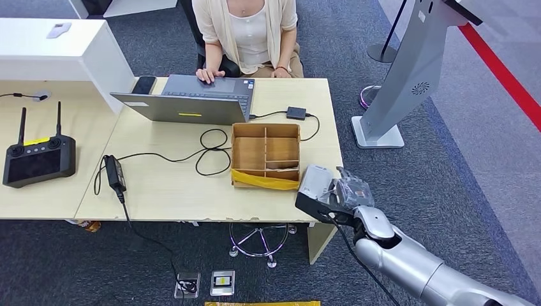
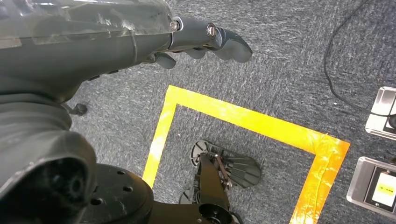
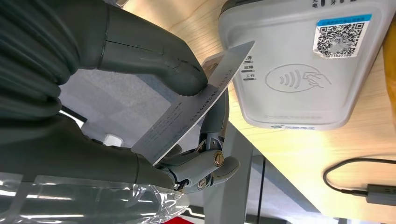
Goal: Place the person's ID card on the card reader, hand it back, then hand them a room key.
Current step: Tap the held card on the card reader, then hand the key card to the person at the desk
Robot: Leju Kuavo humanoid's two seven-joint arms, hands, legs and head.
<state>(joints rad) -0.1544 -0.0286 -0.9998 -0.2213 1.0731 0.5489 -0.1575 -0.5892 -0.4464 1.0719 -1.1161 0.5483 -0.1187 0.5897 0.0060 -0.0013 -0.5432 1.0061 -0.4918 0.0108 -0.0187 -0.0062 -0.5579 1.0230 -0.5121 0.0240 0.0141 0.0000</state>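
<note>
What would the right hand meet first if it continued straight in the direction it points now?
Most likely the card reader: the right hand pinches the ID card, whose leading corner already overlaps the reader's edge. Whether card and reader touch yet is unclear.

Your desk is pale wood. At its far edge sits an open laptop, with a dark phone by its left corner. A divided cardboard box stands toward the right edge, the grey card reader at the near right corner. A power adapter and looped black cable lie mid-desk.
</note>
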